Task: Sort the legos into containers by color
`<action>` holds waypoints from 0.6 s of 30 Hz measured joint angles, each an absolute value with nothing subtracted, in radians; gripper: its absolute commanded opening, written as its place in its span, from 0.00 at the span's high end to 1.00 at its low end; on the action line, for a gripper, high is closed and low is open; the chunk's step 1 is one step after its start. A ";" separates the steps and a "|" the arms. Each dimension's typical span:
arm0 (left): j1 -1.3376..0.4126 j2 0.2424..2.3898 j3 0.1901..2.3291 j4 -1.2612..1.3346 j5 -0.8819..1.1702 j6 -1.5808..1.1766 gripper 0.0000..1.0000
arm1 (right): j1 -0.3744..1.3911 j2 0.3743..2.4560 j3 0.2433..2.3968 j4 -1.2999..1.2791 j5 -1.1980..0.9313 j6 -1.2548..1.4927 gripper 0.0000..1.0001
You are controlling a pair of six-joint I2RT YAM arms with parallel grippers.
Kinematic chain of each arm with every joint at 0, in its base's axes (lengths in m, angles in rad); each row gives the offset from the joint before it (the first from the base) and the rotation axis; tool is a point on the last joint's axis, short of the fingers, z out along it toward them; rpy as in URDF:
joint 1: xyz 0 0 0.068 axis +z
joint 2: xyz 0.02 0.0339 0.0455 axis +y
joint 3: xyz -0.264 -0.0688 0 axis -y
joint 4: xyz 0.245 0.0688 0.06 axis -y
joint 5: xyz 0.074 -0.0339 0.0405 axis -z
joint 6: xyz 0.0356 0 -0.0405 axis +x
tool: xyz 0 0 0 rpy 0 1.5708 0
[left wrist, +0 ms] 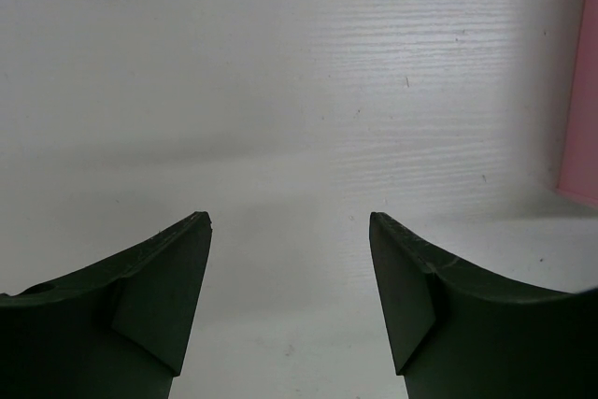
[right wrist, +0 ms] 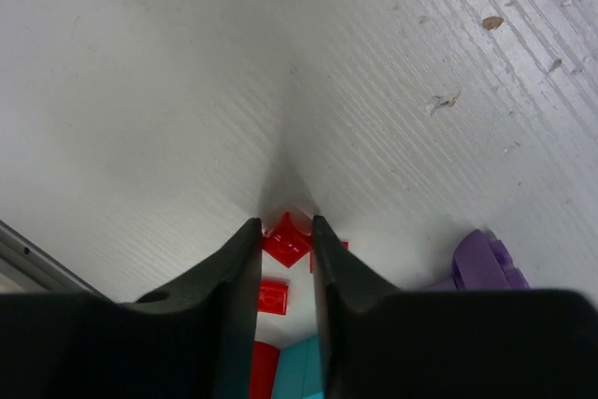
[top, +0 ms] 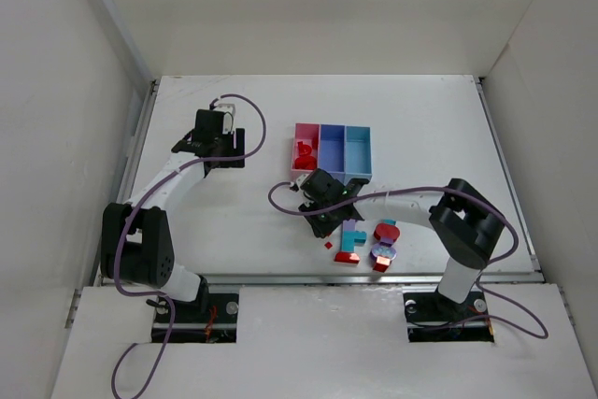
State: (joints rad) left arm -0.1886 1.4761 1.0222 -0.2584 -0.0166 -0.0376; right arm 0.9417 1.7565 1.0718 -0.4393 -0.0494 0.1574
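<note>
Just in front of the containers [top: 345, 149], my right end effector [right wrist: 285, 223] angles down to the tabletop [right wrist: 168, 81], fingers narrowed onto a small red lego [right wrist: 286, 242]. My left end effector [left wrist: 290, 231] hovers wide open, left of the pink bin [top: 309, 133], which holds a red piece [top: 304, 151].

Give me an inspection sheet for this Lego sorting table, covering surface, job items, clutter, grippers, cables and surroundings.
Surface: white table, lightly scuffed.
Job's things: three joined plastic bins, pink, purple-blue and light blue; a red brick in the pink one; red, teal and purple bricks loose nearer the arms.
Clutter: nothing seen.
Grippers: left gripper open over bare table; right gripper pinching a small red chip.
Cables: purple cables loop along both arms.
Surroundings: white enclosure walls.
</note>
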 measured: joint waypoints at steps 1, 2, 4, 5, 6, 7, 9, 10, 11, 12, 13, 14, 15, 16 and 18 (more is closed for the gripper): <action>-0.189 1.476 1.021 -0.258 -0.017 -0.038 0.34 | 0.942 1.757 1.071 -0.437 -0.050 0.158 0.77; -0.189 1.476 1.021 -0.258 -0.017 -0.038 0.34 | 0.943 1.757 1.071 -0.436 -0.052 0.159 0.81; -0.189 1.476 1.021 -0.258 -0.017 -0.038 0.34 | 0.944 1.756 1.071 -0.432 -0.054 0.163 0.93; -0.189 1.476 1.021 -0.258 -0.017 -0.038 0.34 | 0.944 1.756 1.071 -0.433 -0.056 0.162 0.96; -0.189 1.476 1.021 -0.258 -0.017 -0.038 0.34 | 0.944 1.755 1.071 -0.433 -0.057 0.162 0.99; -0.189 1.476 1.020 -0.258 -0.017 -0.038 0.34 | 0.944 1.755 1.071 -0.434 -0.057 0.162 1.00; -0.189 1.476 1.020 -0.258 -0.017 -0.038 0.34 | 0.944 1.754 1.073 -0.437 -0.056 0.162 1.00; -0.189 1.476 1.020 -0.258 -0.017 -0.038 0.34 | 0.944 1.752 1.073 -0.439 -0.054 0.162 1.00; -0.189 1.476 1.020 -0.258 -0.017 -0.038 0.34 | 0.944 1.749 1.077 -0.445 -0.050 0.162 1.00; -0.189 1.476 1.020 -0.258 -0.017 -0.038 0.34 | 0.944 1.748 1.086 -0.453 -0.044 0.162 0.97; -0.189 1.476 1.020 -0.258 -0.017 -0.038 0.34 | 0.944 1.747 1.097 -0.459 -0.039 0.163 0.95; -0.189 1.476 1.020 -0.258 -0.017 -0.036 0.34 | 0.944 1.745 1.108 -0.464 -0.033 0.163 0.94; -0.189 1.476 1.020 -0.258 -0.017 -0.035 0.34 | 0.944 1.744 1.118 -0.467 -0.030 0.162 0.97; -0.189 1.476 1.020 -0.258 -0.017 -0.034 0.34 | 0.944 1.742 1.125 -0.468 -0.026 0.163 1.00; -0.189 1.476 1.020 -0.258 -0.017 -0.033 0.34 | 0.944 1.736 1.131 -0.469 -0.022 0.162 1.00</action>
State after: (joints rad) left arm -0.1886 1.4761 1.0203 -0.2584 -0.0166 -0.0334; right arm 0.9440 1.7359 1.1309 -0.4686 -0.0223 0.1619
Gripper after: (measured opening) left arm 0.655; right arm 0.232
